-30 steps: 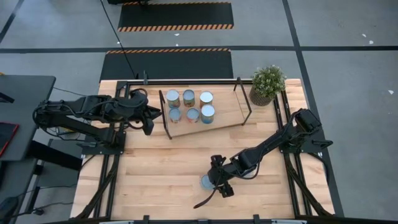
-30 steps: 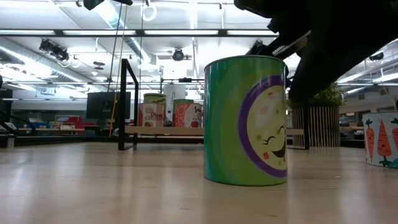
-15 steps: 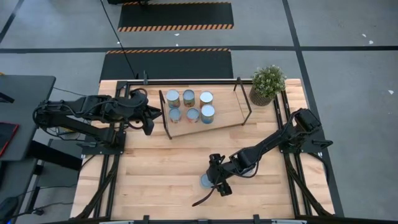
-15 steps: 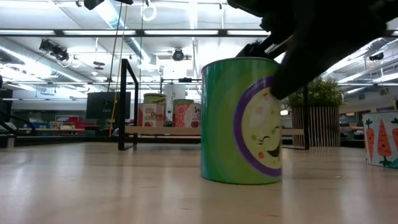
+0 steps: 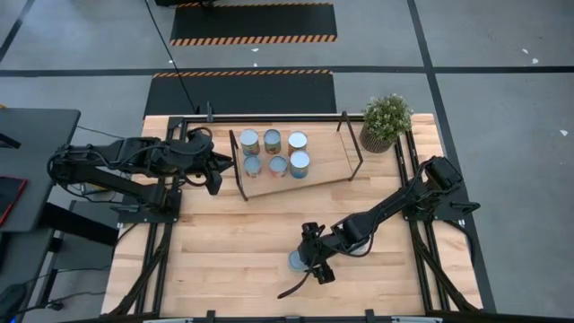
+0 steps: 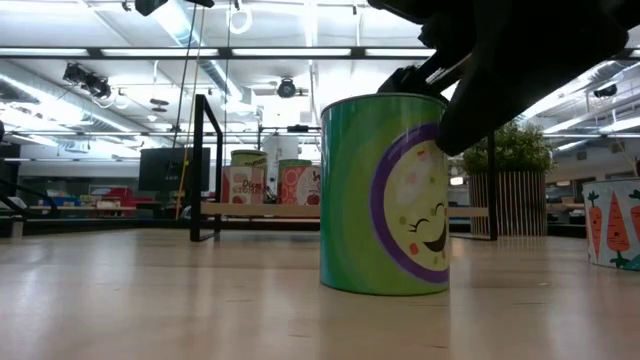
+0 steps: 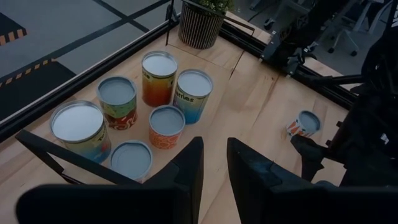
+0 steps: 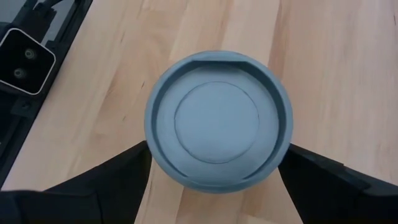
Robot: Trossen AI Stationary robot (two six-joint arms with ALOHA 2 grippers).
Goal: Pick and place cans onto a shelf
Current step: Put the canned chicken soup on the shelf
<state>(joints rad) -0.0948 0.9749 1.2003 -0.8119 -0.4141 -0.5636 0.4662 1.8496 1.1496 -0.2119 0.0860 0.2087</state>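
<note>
Right gripper (image 8: 214, 180): low over the near middle of the table (image 5: 224, 242), fingers spread wide either side of the green can (image 6: 385, 195); contact not clear.
Green can: upright on the table, well apart from the shelf (image 5: 327, 161).
Shelf: holds six cans (image 7: 140, 106).
Left gripper (image 7: 214, 165): beside the shelf's left end, fingers slightly apart, empty.

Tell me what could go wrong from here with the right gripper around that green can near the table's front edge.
1. The right gripper straddles the green smiley-face can with the pale blue-grey lid, fingers apart on either side. Closing off-centre could push or tip the can rather than clamp it.
2. Six cans already crowd one end of the slanted light-wood shelf; a careless placement there might knock them.
3. The left gripper waits beside that crowded end, so the arms could come close.
</note>
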